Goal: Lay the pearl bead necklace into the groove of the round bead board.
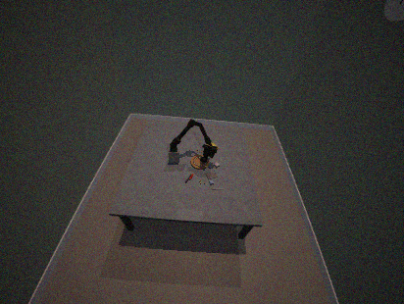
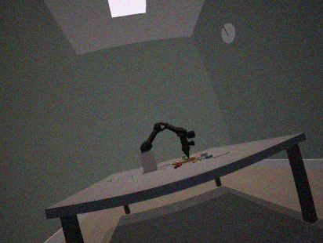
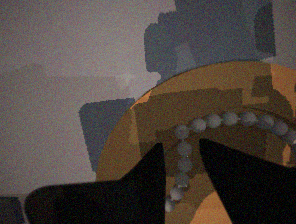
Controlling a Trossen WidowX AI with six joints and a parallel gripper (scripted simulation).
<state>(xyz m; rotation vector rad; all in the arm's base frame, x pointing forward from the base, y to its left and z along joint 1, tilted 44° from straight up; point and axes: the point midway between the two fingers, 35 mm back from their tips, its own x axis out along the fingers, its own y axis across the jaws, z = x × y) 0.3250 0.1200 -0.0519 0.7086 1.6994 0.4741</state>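
Observation:
The round orange-brown bead board (image 1: pixel 194 164) (image 2: pixel 179 161) (image 3: pixel 114 152) lies on the table. The pearl bead necklace (image 3: pixel 230 118) shows as grey beads on the board in the wrist view. It curves along the upper part, bends sharply at the left and runs down between the fingers. Whether the beads sit in the groove is hard to tell in the shadow. My gripper (image 1: pixel 204 161) (image 2: pixel 188 157) (image 3: pixel 181 147) points down over the board and is partly open. Gaps show between the beads and both fingertips. The fingers hide the lower parts of board and necklace.
A red and dark object (image 1: pixel 190 177) (image 2: pixel 178 165) lies beside the board on the grey table (image 1: pixel 152 196) (image 2: pixel 114 190). A small pale object (image 1: pixel 217 165) and a bluish one (image 1: pixel 212 182) lie near it. The arm's pale base block (image 1: pixel 173 158) (image 2: pixel 149 161) stands on the board's other side.

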